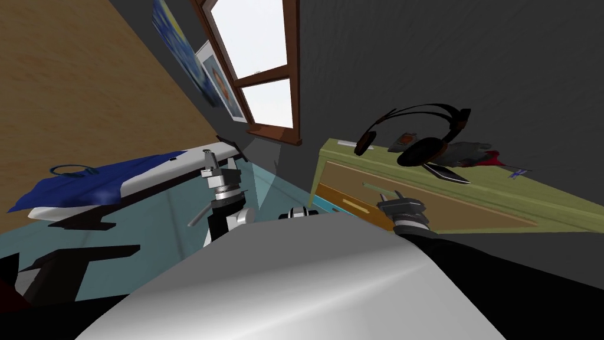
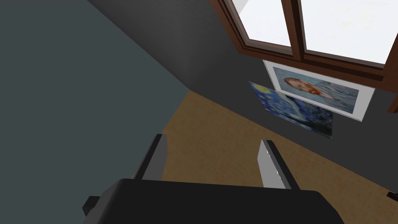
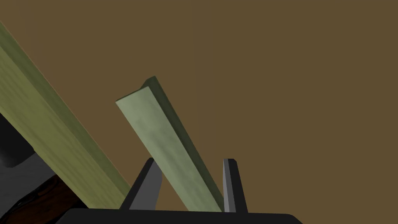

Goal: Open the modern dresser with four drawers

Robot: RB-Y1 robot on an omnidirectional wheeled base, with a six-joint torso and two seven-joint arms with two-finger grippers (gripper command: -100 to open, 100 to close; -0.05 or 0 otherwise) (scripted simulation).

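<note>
The dresser [image 1: 525, 203] is olive green with brown drawer fronts and stands to my right. Its top drawer [image 1: 436, 198] carries a pale green bar handle [image 1: 373, 187]. My right gripper [image 1: 390, 198] is at that handle. In the right wrist view the handle [image 3: 163, 128] runs between the two fingers of the right gripper [image 3: 189, 161], which are not closed on it, against the brown drawer front [image 3: 291, 77]. A lower drawer [image 1: 348, 206] looks orange. My left gripper [image 2: 213, 163] is raised near the bed, open and holding nothing.
Black headphones [image 1: 422, 139], a dark phone [image 1: 448, 173] and small items lie on the dresser top. A bed with a blue cover [image 1: 88, 186] stands on my left. A window [image 1: 265, 65] sits in the corner between them.
</note>
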